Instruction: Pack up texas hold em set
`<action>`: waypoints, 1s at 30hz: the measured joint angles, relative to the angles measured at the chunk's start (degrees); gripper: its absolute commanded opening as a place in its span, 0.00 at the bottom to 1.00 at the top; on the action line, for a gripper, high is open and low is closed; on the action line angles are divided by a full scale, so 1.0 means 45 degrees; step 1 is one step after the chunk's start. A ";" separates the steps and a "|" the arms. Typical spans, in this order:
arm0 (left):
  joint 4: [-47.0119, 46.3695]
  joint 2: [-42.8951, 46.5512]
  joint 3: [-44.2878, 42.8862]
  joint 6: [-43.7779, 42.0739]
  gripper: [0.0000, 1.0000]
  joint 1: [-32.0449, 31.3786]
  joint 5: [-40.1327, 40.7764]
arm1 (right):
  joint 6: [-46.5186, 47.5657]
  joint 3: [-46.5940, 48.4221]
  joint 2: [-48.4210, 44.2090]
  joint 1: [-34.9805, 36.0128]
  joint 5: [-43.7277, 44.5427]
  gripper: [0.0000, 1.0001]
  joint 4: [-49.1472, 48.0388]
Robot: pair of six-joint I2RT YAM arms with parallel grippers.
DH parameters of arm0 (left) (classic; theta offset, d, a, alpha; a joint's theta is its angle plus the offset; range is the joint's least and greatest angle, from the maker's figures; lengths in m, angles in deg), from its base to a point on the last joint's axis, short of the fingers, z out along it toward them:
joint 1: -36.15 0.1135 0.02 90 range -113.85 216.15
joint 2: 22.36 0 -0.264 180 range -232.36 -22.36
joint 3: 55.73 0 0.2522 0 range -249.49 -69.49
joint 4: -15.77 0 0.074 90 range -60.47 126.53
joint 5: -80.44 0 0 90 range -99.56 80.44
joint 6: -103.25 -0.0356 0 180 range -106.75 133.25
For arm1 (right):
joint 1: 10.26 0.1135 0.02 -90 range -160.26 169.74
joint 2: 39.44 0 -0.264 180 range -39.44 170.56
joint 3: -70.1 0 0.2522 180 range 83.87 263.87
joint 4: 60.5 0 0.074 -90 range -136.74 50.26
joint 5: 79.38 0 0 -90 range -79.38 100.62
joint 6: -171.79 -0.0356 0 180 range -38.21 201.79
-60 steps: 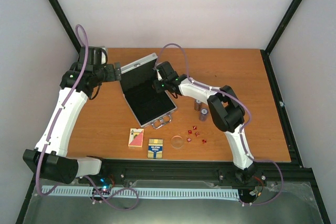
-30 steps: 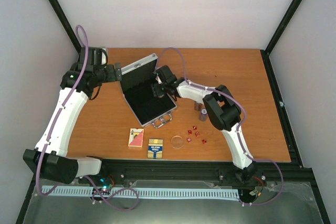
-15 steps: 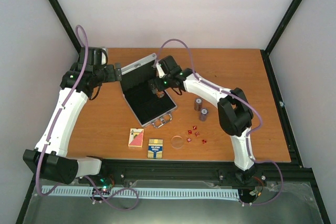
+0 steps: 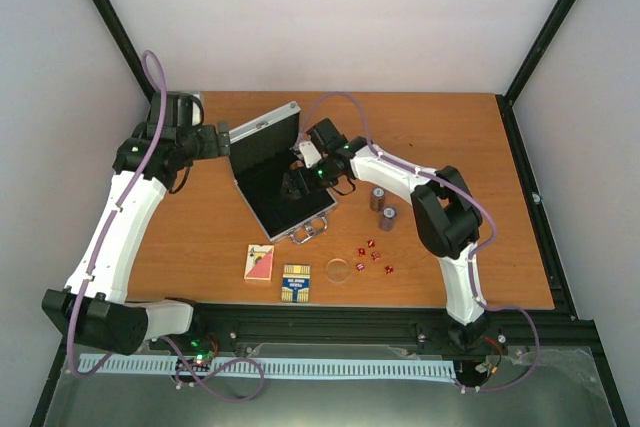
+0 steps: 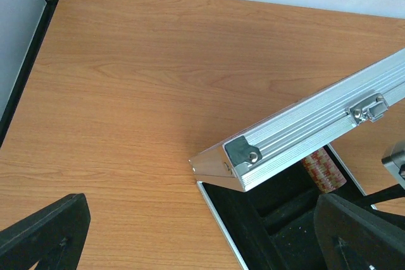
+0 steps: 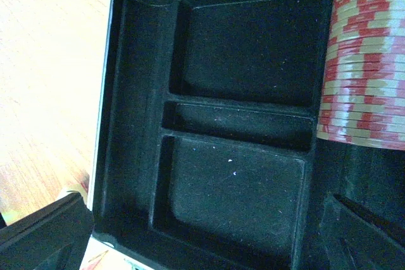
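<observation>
While our right hand (image 4: 295,185) gapes empty over the black-lined silver case (image 4: 268,209), we're filling it; next, probably, the dark chip stacks (image 4: 378,197).

Behind the right gripper (image 4: 297,184), in the case (image 4: 268,205) beneath it, one chip stack (image 6: 364,61) on its side. Right of it on the table (image 4: 450,147), two upright stacks (image 4: 378,197); past the case handle (image 4: 309,234), decks (image 4: 259,262), disc (image 4: 338,270), dice (image 4: 377,255).

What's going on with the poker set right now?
The right gripper hovers open over the open case, where one chip stack already lies in its slot. The left gripper, open, sits at the edge of the lid. Two chip stacks, both decks, the dice and the disc wait on the table.
</observation>
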 measured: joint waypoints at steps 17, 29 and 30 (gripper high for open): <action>0.0029 0.0112 0.0024 -0.0005 1.00 0.0000 0.0160 | -0.0865 0.0583 0.1559 -0.0102 0.0899 1.00 -0.0180; 0.0112 0.0107 0.0024 -0.0015 1.00 0.0000 0.0214 | -0.1433 0.0248 0.1666 -0.0374 0.0665 1.00 -0.2458; 0.0126 0.0107 0.0024 -0.0015 1.00 0.0000 0.0238 | -0.1452 0.0194 0.1685 -0.0374 0.0617 1.00 -0.2628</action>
